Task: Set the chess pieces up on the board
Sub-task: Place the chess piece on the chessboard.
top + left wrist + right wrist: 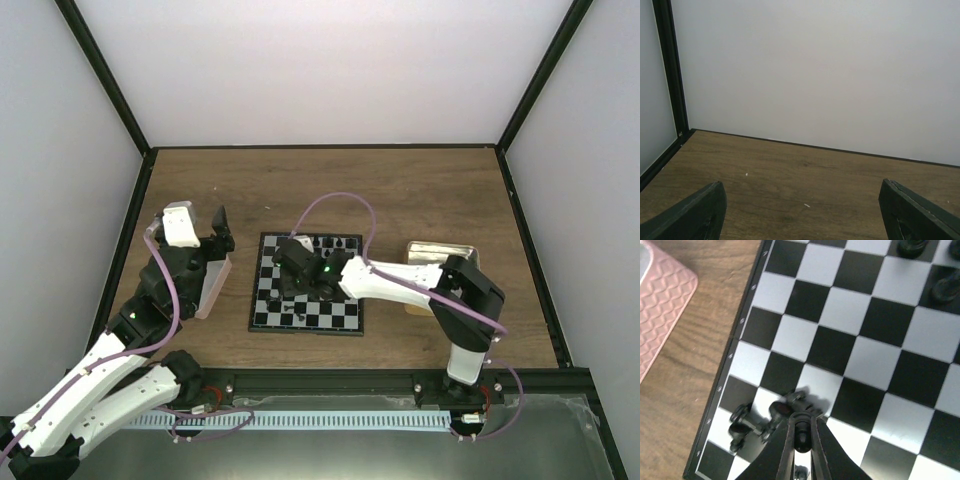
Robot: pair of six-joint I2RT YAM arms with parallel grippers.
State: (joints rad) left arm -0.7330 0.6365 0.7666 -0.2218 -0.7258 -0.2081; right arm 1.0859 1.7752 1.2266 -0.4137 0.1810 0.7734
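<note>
Big stuff first: a wooden tabletop (420,190) with the chessboard (340,315) in the middle, directly under the right claw (801,421). There's a pink tray (660,305) just off the board edge, up and to the left of that claw in its wrist view. A tan tray (425,250) sits on the opposite side of the board, well apart from the claw.

The left claw (801,200) is parked off the board near the pink tray. Its fingers are spread wide with nothing between them, only wood and wall ahead.

The right claw is pinched narrow down near one corner of the board, and it looks clamped on a little black piece (801,436). I can't tell which kind. Just beside its tips, a couple of tipped-over black pieces (742,422) lie on the corner squares. A few standing black pieces (945,287) are over at the far side of the board from it.

Progress-wise I'd call this early. Only a handful of black ones stand along one edge, and most squares are bare. I can't spot any cream-white pieces on the board at all. So the knocked-over ones need righting, and nearly both sets have yet to be placed.
</note>
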